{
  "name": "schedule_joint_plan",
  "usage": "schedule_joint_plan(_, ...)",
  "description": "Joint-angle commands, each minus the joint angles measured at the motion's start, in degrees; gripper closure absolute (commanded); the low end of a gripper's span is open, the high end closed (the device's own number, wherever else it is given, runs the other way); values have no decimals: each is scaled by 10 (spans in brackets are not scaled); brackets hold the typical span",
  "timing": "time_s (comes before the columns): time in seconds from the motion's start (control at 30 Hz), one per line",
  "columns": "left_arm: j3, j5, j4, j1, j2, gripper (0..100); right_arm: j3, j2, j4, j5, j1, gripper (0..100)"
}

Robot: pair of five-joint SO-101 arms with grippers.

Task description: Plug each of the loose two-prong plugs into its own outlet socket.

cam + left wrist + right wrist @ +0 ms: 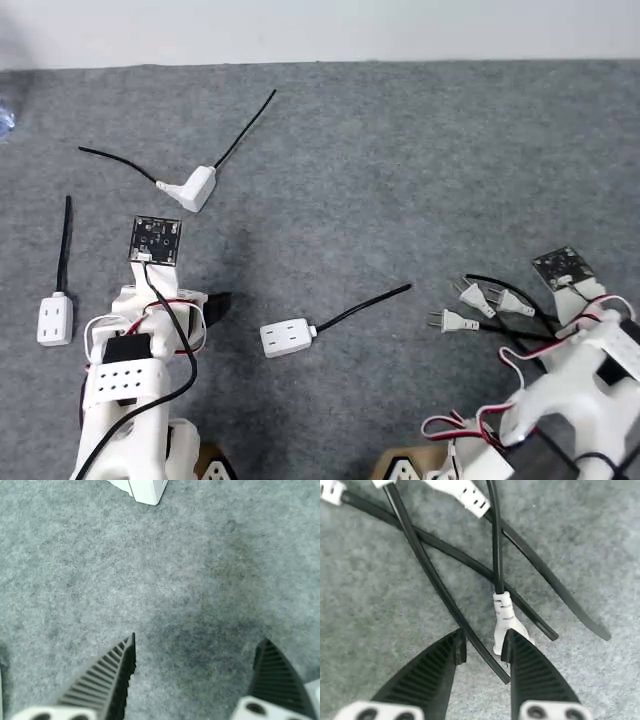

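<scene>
Three white two-prong plugs (pixel 455 320) (pixel 470 293) (pixel 510 300) lie in a tangle of black cords at the right, just in front of the right arm (pixel 580 360). My right gripper (pixel 484 639) hovers low over those cords with its fingers narrowly apart. One white plug (pixel 507 625) sits at the tip of one finger, and a black cord (pixel 445 597) runs between the fingers. White outlet sockets lie at the far left (pixel 55 318), the upper left (pixel 197 188) and the middle (pixel 285 338). My left gripper (pixel 198 642) is wide open over bare carpet, with a socket's corner (pixel 145 490) beyond it.
Grey carpet (pixel 400 180) covers the table, with a pale wall edge along the back. Each socket trails a short black cord (pixel 360 305). The left arm (pixel 130 350) stands between the far-left and middle sockets. Open carpet stretches across the centre and back right.
</scene>
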Motion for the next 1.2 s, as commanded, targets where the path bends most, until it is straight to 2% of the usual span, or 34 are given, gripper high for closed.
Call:
schedule_joint_plan(0.0, -2, 5, -9, 6, -8, 647, -31, -2, -10, 6, 6, 829)
schedule_joint_plan(0.17, -2, -9, 3, 5, -10, 647, -29, -2, -53, 7, 11, 766)
schedule_joint_plan(0.73, -2, -13, 3, 7, -10, 647, -29, 120, -109, 16, 15, 770)
schedule_joint_plan(0.8, -2, -13, 3, 7, -10, 647, -30, 119, -110, 16, 15, 811)
schedule_joint_plan(0.93, -2, -13, 3, 7, -10, 647, -52, 119, -105, 14, 15, 976)
schedule_joint_plan(1.17, -2, -13, 1, 8, -9, 647, -118, 119, -33, 13, 30, 927)
